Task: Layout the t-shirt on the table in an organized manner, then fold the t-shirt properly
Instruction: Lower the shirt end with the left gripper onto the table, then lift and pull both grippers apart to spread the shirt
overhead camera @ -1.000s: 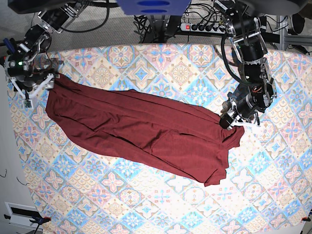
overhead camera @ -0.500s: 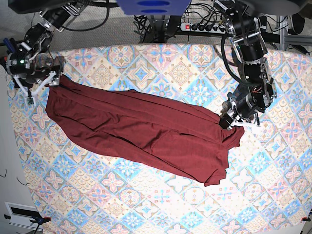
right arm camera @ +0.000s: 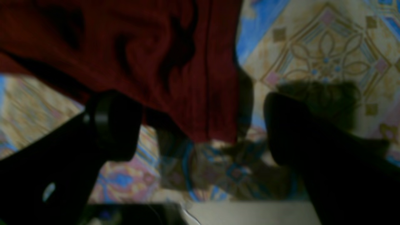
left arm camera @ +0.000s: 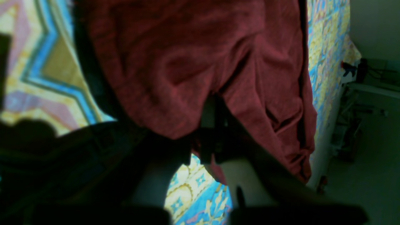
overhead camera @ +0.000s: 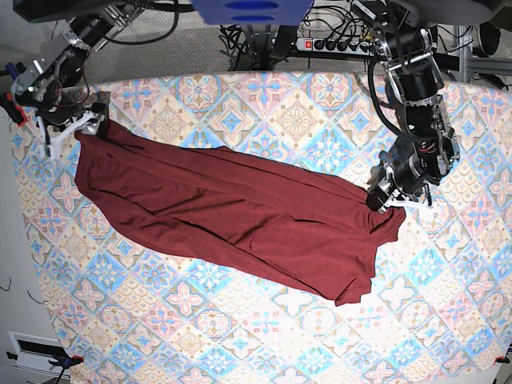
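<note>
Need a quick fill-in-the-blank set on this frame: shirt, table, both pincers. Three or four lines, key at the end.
1. The plain dark maroon long-sleeved fabric t-shirt lies ____ across the table, not folded.
2. The table has a pastel diamond floral ____ pattern.
3. The left pincer is shut on the shirt's ____ end in the base view.
4. In the right wrist view, the right pincer stands ____ around the shirt's corner.

Missing words: spread; tile; right; open

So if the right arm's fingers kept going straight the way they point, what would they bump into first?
Probably the t-shirt. In the right wrist view its maroon edge hangs between the open right gripper fingers, with the patterned table beyond. Depth is blurry, so that is a guess.
</note>
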Tool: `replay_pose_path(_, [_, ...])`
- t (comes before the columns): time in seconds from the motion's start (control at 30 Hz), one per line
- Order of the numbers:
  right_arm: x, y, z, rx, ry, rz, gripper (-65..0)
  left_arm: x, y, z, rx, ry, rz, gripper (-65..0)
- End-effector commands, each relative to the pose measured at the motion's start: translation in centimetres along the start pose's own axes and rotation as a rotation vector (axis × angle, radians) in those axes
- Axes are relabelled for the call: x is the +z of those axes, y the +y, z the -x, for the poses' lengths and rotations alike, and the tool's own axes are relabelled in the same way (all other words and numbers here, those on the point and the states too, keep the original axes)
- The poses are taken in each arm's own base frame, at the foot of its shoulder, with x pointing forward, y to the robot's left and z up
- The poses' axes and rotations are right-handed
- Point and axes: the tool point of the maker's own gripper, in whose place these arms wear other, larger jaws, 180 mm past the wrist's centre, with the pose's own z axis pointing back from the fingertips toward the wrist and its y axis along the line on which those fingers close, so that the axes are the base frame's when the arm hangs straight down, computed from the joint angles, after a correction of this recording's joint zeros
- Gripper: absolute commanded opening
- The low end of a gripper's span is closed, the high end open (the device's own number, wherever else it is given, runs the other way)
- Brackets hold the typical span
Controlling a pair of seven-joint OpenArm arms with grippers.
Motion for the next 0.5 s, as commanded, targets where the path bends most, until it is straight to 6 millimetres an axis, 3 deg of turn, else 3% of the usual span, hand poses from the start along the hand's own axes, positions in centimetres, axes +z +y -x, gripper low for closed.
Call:
replay_pose_path(0.0, [0.0, -0.4, 0.1, -0.013, 0.004, -0.003, -6.1, 0.5, -1.1, -1.8, -0.022, -0.039, 0.028, -65.0])
replay_pose_path(0.13, [-0.3, -0.4, 0.7, -0.060, 0.000, -0.033, -9.9, 0.4, -1.2, -1.7, -0.021, -0.039, 0.029, -65.0])
replay_pose_path(0.33, [-1.1, -0.2, 1.7, -0.090, 0.025, -0.057, -23.3, 0.4, -1.2, -1.7, -0.021, -0.039, 0.029, -65.0])
replay_pose_path(0.47, [-2.0, 0.6, -0.2, -0.104, -0.005, -0.088, -24.0, 0.4, -1.2, -1.7, -0.021, -0.039, 0.029, -65.0])
